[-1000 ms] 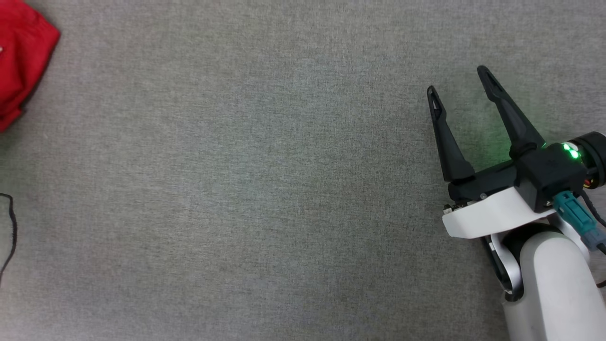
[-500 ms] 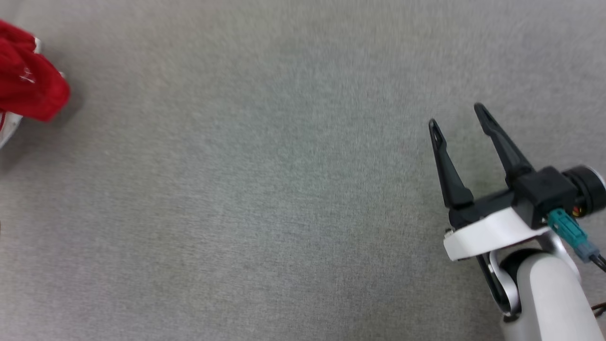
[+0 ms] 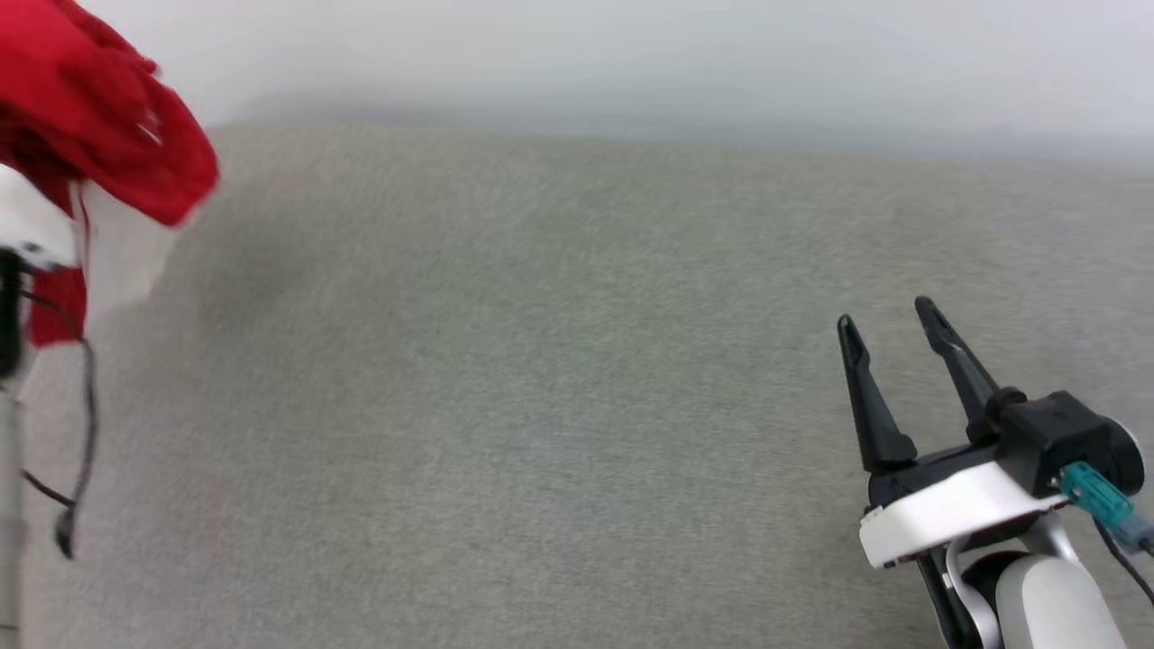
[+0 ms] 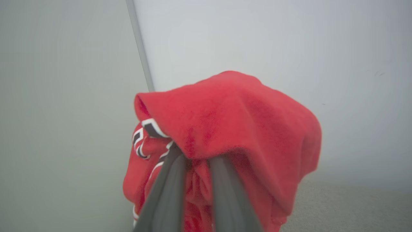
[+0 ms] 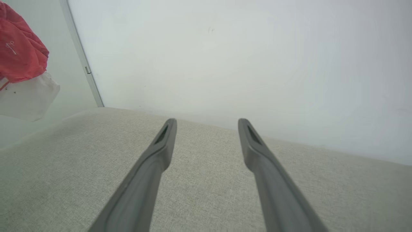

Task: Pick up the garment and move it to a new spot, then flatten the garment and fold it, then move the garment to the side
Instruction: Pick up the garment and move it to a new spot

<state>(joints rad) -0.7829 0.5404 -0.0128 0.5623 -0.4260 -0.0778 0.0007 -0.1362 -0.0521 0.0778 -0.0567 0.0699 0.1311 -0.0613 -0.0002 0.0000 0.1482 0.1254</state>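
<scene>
The garment is a bunched red jersey with white trim and black lettering. It hangs in the air, draped over my left gripper, whose two fingers are shut on a fold of it with their tips buried in the cloth. In the head view the garment is at the top left, above the white part of my left arm. In the right wrist view the garment is at the upper left, with a white panel hanging under it. My right gripper stands open over the grey surface at the lower right, with nothing between its fingers.
A wide grey fabric surface lies under both arms. A pale wall rises behind it, with a vertical grey strip at the wall corner on the left. A black cable dangles from my left arm.
The head camera has tilted up, bringing the wall into view. My left gripper has shut on the garment and lifted it off the surface. The right gripper stays open.
</scene>
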